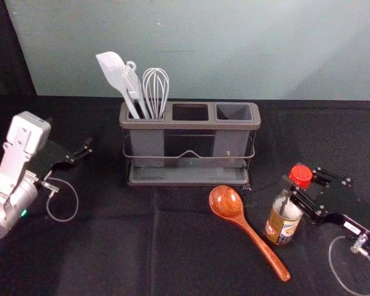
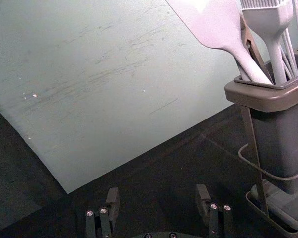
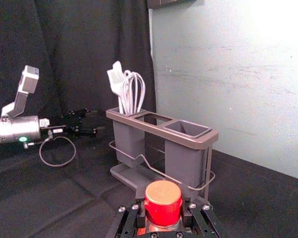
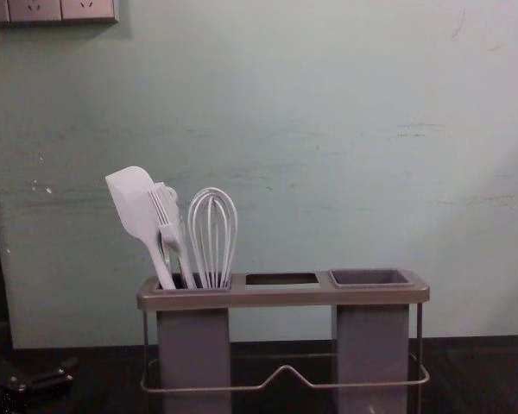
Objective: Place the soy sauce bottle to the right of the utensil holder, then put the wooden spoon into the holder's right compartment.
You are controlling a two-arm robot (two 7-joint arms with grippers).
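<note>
Black-draped desk (image 1: 111, 253), and the right pincer (image 1: 301, 183) is closed around the soy sauce bottle (image 1: 284, 216), front-right of the utensil holder (image 1: 190, 124)! Neither placement's done: wooden spoon (image 1: 250, 231) lying down, right compartment (image 1: 229, 145) empty. Left pincer (image 2: 157, 194), parked at left, wide open, empty.

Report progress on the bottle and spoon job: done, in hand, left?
Done: neither placement, by the look of it.
In hand: right gripper has closed on the soy sauce bottle near its red cap, in front of the utensil holder and off its right end; can't tell if it's lifted.
Left: set the bottle down beside the holder, then the wooden spoon, lying on the table, into the empty right compartment.
</note>
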